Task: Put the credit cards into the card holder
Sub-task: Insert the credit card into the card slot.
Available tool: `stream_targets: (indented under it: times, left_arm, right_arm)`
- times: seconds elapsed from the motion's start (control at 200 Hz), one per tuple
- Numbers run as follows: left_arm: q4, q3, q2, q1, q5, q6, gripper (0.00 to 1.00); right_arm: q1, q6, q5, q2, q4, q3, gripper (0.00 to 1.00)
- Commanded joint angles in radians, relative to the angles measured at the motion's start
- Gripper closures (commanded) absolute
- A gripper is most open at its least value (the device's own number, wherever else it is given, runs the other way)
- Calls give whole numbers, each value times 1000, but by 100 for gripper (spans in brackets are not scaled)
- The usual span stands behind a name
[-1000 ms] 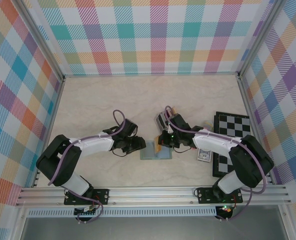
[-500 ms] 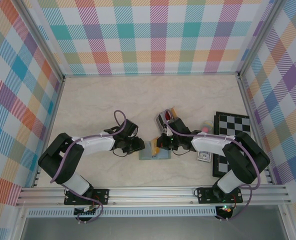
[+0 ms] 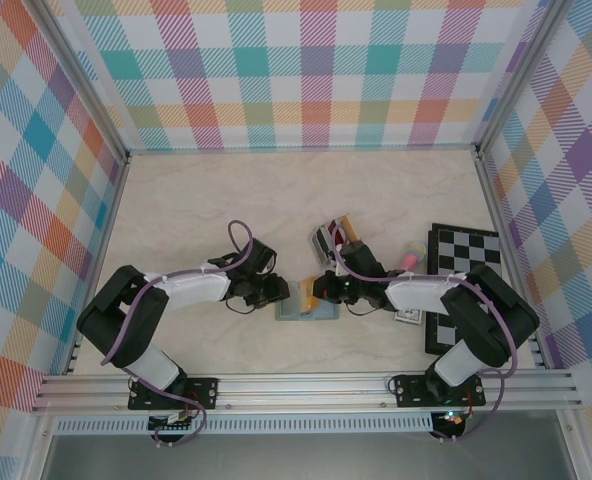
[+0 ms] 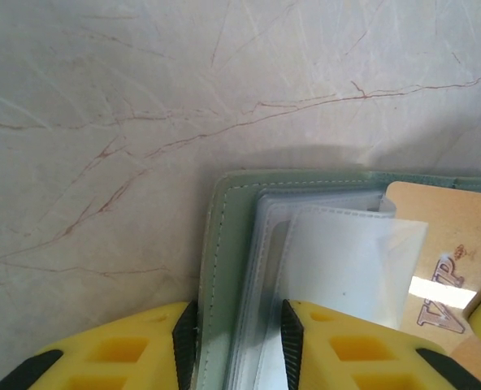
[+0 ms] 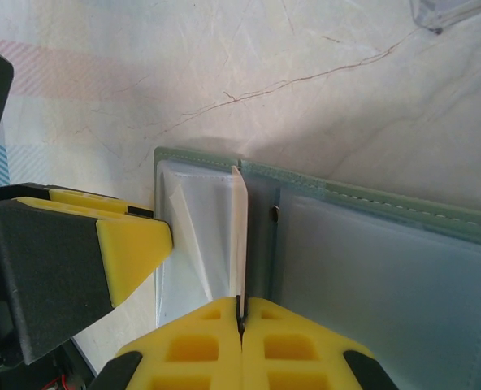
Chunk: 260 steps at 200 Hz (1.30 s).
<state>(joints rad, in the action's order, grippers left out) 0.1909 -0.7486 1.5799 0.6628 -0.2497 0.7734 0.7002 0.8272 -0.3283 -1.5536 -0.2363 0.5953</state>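
Observation:
The sage-green card holder point(image 3: 314, 313) lies open on the table between the two arms, its clear sleeves facing up. My left gripper point(image 3: 284, 293) is part open around the card holder's point(image 4: 223, 244) left edge, with the green cover and clear sleeves between its pads point(image 4: 234, 325). My right gripper point(image 5: 240, 313) is shut on a tan-orange credit card point(image 4: 448, 236) marked VIP, seen edge-on point(image 5: 238, 227) in the right wrist view. The card stands over the card holder point(image 5: 387, 268), partly behind a lifted clear sleeve point(image 4: 346, 260). In the top view my right gripper point(image 3: 321, 290) is just right of the card point(image 3: 307, 293).
A clear upright rack point(image 3: 331, 237) with more cards stands just behind the right gripper. A chessboard point(image 3: 466, 260) lies at the right, with a blue patterned box point(image 3: 408, 313) at its near-left corner and a pink stick point(image 3: 410, 258) at its far-left side.
The left gripper has partly closed around the card holder's left edge. The right gripper has carried the tan-orange card only slightly leftwards, near the holder's middle.

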Motion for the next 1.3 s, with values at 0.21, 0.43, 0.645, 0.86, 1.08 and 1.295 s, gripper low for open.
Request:
stream_targets:
  times: [0.21, 0.43, 0.645, 0.86, 1.08, 1.295]
  left_arm:
    - [14, 31, -9, 11, 28, 18, 61]
    - [6, 27, 6, 11, 21, 18, 63]
    - [9, 28, 9, 11, 28, 24, 67]
    - [-5, 29, 1, 11, 23, 28, 62]
    - [-16, 29, 2, 10, 20, 32, 59]
    - [-21, 29, 1, 11, 22, 39, 60]
  right_arm:
    - [7, 31, -31, 33, -64, -26, 97]
    - [7, 59, -53, 0, -129, -42, 97]
    - [7, 69, -63, -18, -152, -40, 97]
    - [17, 97, -95, -85, -220, -40, 96]
    - [55, 80, -55, -90, -152, 4, 95]
    - [90, 120, 14, -100, -96, 23, 93]
